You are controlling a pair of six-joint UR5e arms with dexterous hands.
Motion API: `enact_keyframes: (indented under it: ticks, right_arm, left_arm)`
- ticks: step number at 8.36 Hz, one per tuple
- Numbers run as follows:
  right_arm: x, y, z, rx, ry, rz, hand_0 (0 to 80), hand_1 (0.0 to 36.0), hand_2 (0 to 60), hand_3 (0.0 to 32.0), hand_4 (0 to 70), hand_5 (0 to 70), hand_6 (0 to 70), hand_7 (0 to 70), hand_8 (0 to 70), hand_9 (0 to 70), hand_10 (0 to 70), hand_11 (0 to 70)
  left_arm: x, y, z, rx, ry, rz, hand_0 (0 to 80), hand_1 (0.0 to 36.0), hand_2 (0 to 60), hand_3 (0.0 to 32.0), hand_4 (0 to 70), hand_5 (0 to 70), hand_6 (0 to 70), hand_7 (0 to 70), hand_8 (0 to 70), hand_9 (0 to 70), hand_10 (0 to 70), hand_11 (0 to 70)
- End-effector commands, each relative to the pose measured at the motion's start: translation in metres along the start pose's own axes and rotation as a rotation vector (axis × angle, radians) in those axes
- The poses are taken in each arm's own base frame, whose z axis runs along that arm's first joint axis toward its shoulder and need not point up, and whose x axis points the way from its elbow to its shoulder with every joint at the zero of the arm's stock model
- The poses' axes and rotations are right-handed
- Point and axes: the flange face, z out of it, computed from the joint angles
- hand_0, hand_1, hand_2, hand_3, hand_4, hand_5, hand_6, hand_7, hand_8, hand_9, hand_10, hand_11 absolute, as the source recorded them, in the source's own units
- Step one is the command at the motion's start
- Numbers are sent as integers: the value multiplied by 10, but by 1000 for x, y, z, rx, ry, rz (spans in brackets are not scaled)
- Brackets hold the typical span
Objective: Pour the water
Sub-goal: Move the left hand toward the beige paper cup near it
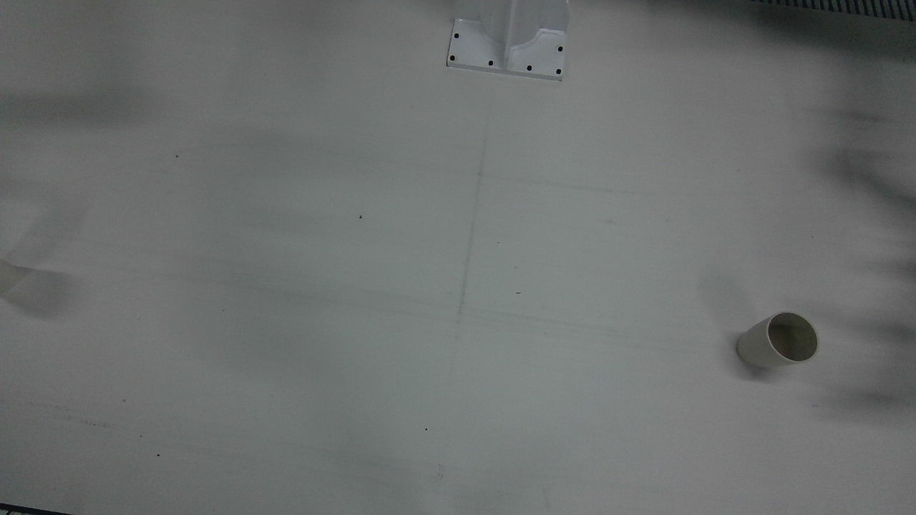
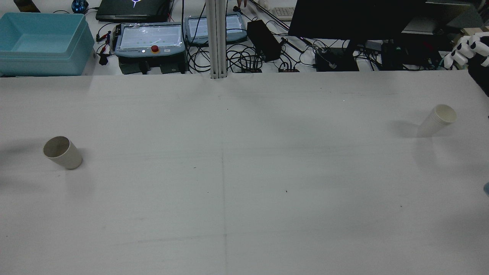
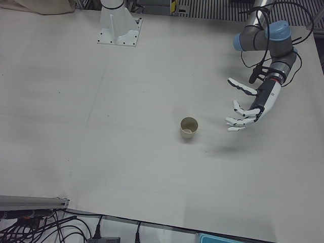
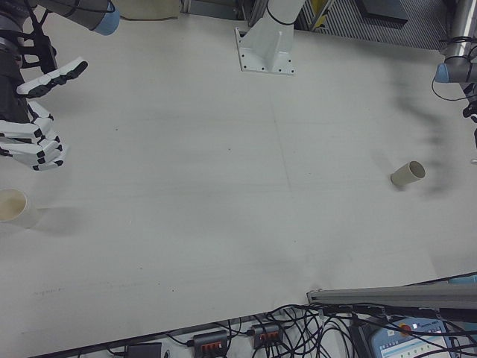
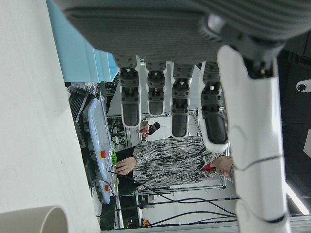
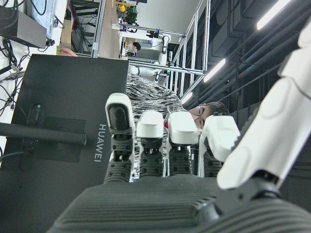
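A beige paper cup (image 2: pixel 62 152) stands on the white table's (image 2: pixel 244 172) left side; it also shows in the front view (image 1: pixel 778 340), the left-front view (image 3: pixel 188 127) and the right-front view (image 4: pixel 408 174). My left hand (image 3: pixel 245 109) is open and empty, hovering apart from this cup, on its outer side. The cup's rim (image 5: pixel 34 221) shows at the bottom of the left hand view. A white paper cup (image 2: pixel 437 120) stands on the right side, also seen in the right-front view (image 4: pixel 15 207). My right hand (image 4: pixel 33 119) is open and empty above and behind it, and also shows in the rear view (image 2: pixel 468 49).
An arm pedestal (image 1: pixel 508 43) is bolted at the robot's edge of the table. Beyond the far edge are a blue bin (image 2: pixel 42 44), control boxes (image 2: pixel 149 38), cables and a dark monitor (image 2: pixel 355 19).
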Motion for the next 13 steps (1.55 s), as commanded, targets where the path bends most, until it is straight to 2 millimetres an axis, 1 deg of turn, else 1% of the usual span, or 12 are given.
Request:
enact_keyframes:
  ticks: [1,2,3,4,5,6,7,8,9,10,11,13]
  right_arm:
    - [-3,9,-2,-14,-2,-1,527,4,0,0,700,700,700,700,592,700,385,537]
    - [0,10,-1,-16,2,-3,532,8,0,0,700,700,700,700,584,700,377,527]
    - [0,10,-1,-15,4,-5,534,11,0,0,700,700,700,700,578,700,372,521]
    - [0,10,-1,-17,3,-5,537,14,0,0,700,700,700,700,577,700,367,514]
    - [0,9,-2,-14,7,-5,539,17,0,0,700,700,700,700,570,700,361,508]
    - [1,6,-4,-9,11,-7,540,19,0,0,685,700,700,700,560,694,355,500]
    - [1,6,-4,-7,11,-8,539,20,0,0,676,700,700,700,552,685,350,494]
    - [0,3,-8,-1,12,-8,537,20,0,0,652,700,700,700,545,675,347,491]
    - [-1,2,-11,3,11,-5,537,21,0,0,640,700,700,700,540,669,347,491]
    - [-2,1,-11,5,10,-6,537,22,0,0,632,700,696,697,538,666,348,492]
    - [-2,0,-11,6,10,-8,539,25,0,0,625,700,692,697,537,667,349,494]
    - [-2,-1,-12,10,9,-7,540,26,0,0,619,700,690,694,535,664,352,499]
  left_arm:
    - [-14,-35,-4,1,-5,101,599,136,0,0,497,433,292,258,173,179,186,284]
    - [-17,-36,-6,0,-27,159,630,167,4,0,473,420,270,246,157,155,155,242]
    - [-20,-44,-11,0,-56,218,630,178,1,0,373,367,194,204,121,117,117,190]
    - [-27,-51,-14,9,-76,237,631,186,0,0,261,298,116,140,81,67,56,104]
    - [-43,-50,-12,8,-113,256,636,192,0,0,215,258,89,103,64,47,18,50]
    - [-64,-50,-1,4,-152,266,625,181,0,0,188,231,78,86,56,38,2,27]
    - [-85,-56,9,1,-187,262,624,178,0,0,173,215,71,74,48,33,6,33]
    - [-92,-56,18,9,-196,264,628,181,0,0,151,217,62,72,42,32,18,51]
    - [-94,-55,25,14,-200,266,657,199,0,0,141,226,57,76,41,33,22,58]
    - [-97,-53,33,22,-203,270,657,201,0,0,148,229,60,75,39,31,21,57]
    - [-99,-52,37,28,-206,269,662,203,0,0,151,231,61,78,39,31,20,56]
    - [-113,-51,35,33,-236,284,740,232,0,0,151,246,63,84,42,34,17,55]
